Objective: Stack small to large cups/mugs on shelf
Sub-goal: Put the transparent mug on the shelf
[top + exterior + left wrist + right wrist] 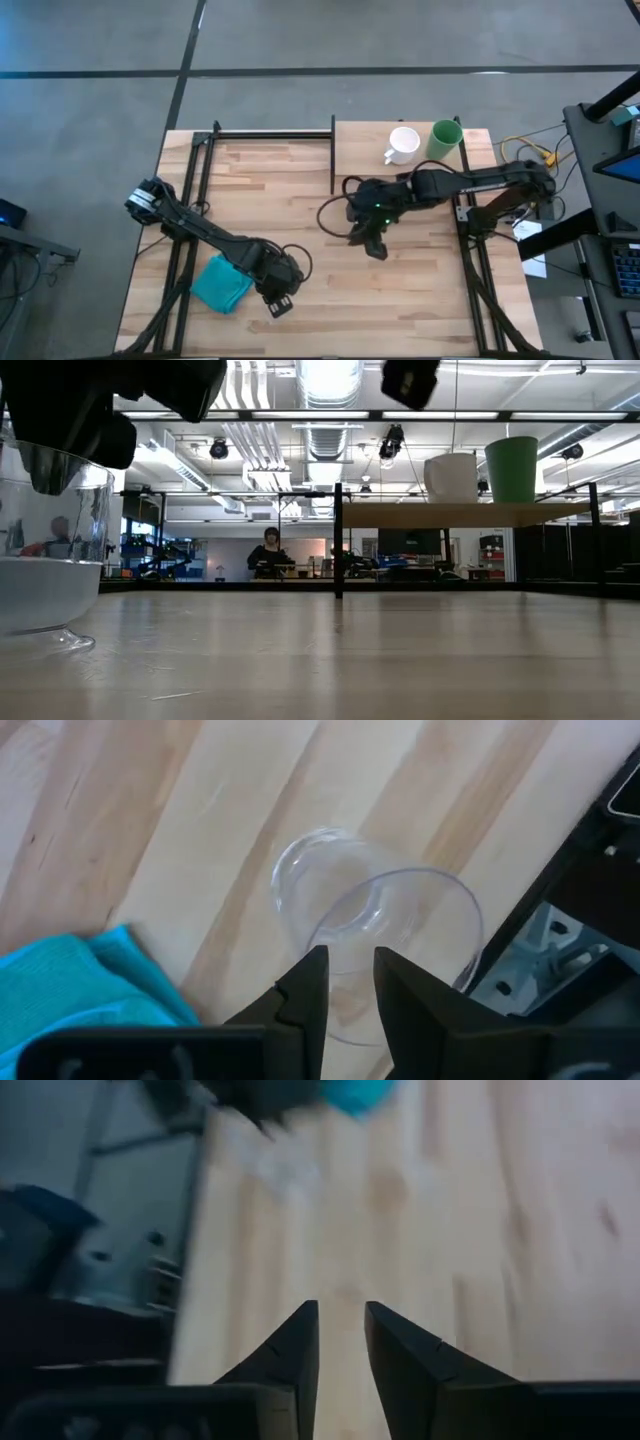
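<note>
The white mug (pixel 402 145) and green cup (pixel 444 139) stand already on the shelf (pixel 360 145), while my left gripper (pixel 348 982), part open at its rim, does not yet hold the clear cup (pixel 375 935) beside the teal cloth (pixel 221 284), far from that shelf.

From my seat the colours are pretty simple: the table (pixel 400 290) is pale blond wood with streaky darker grain, and the shelf (pixel 360 145) is the same light wood on black posts. On it I see a white mug (pixel 402 144) and a green cup (pixel 444 139). The small cup (pixel 375 935) is clear, see-through. The cloth (pixel 221 284) is bright teal. Both arms look black.
</note>
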Available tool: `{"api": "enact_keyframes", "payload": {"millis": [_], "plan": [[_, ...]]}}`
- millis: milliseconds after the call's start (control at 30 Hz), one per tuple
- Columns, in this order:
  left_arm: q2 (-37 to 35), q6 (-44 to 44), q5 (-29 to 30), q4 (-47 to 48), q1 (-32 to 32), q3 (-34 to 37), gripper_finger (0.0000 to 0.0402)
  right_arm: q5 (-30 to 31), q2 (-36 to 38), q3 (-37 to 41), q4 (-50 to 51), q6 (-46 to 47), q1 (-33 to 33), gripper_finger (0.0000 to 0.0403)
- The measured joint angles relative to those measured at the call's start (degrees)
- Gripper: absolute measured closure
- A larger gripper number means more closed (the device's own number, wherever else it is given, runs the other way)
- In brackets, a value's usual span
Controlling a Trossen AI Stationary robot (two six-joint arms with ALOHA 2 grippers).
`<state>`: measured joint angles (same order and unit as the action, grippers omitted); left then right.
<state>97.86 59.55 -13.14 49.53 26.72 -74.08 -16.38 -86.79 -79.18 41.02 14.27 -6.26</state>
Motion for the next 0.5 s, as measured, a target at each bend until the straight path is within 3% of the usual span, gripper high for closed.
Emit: {"api": "enact_keyframes", "payload": {"millis": [200,500], "plan": [[0.0,0.08,0.01,-2.91,-0.02,2.84,0.0332,-2.93,2.14,0.0,-7.78,-1.29,-2.02,0.0323],[-0.31,0.13,-0.05,-3.57,-0.09,1.72,0.0332,-2.95,2.13,0.04,-7.31,-1.17,-2.41,0.0323]]}}
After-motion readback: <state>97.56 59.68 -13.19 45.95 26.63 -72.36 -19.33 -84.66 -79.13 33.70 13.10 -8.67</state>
